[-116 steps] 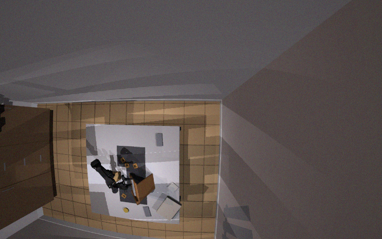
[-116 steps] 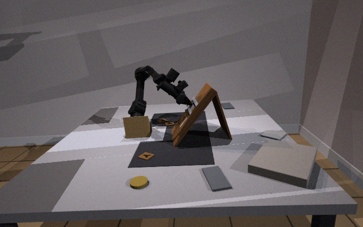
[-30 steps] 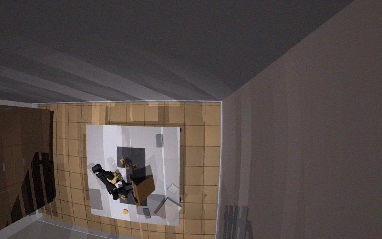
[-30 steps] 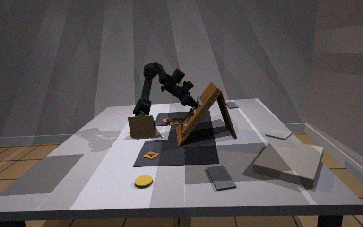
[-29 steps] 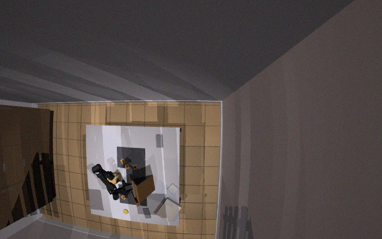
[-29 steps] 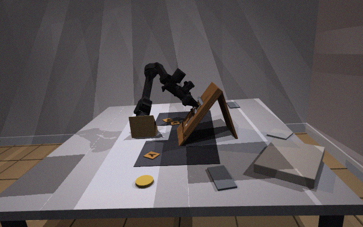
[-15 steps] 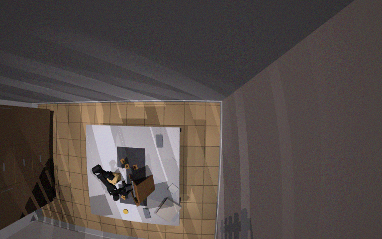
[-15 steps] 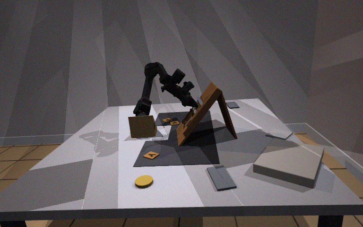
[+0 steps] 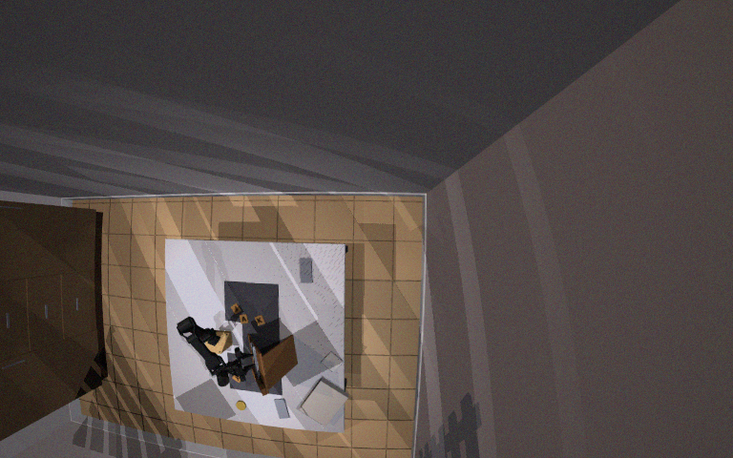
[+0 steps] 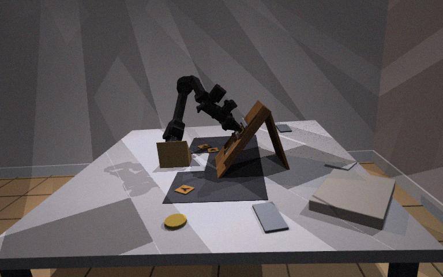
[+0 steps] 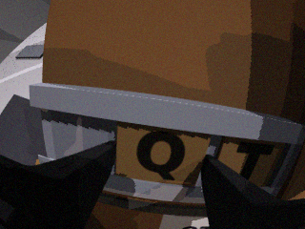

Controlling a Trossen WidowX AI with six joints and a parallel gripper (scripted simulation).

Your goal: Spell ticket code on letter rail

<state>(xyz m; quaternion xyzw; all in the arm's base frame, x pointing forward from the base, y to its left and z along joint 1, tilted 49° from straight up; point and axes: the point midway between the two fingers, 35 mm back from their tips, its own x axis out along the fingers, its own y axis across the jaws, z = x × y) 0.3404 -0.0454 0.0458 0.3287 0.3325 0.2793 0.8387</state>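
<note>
My gripper [image 9: 251, 361] [image 10: 240, 130] [image 11: 160, 155] is shut on the Q tile [image 11: 126, 164], one finger at each side, at the rail [image 11: 143, 112] on the tilted wooden board [image 9: 281, 362] [image 10: 241, 146] [image 11: 143, 43]. The Q tile sits upright behind the rail's lip. The T tile [image 11: 229, 152] is in the rail to its right, with a narrow gap between them. Left of Q the rail holds no tile. A Y tile [image 10: 184, 189] lies near the board; three more tiles [image 9: 235, 308] [image 9: 242, 319] [image 9: 259, 321] lie farther back. The ticket's code is not readable.
A dark mat [image 9: 251, 294] [image 10: 235, 193] lies under the board. A wooden block [image 9: 219, 343] [image 10: 173, 154] stands beside the arm's base. A yellow disc [image 9: 240, 405] [image 10: 175, 221], a grey slab [image 9: 282, 407] [image 10: 270, 217] and a beige box [image 9: 324, 401] [image 10: 354, 195] are near the counter's edge.
</note>
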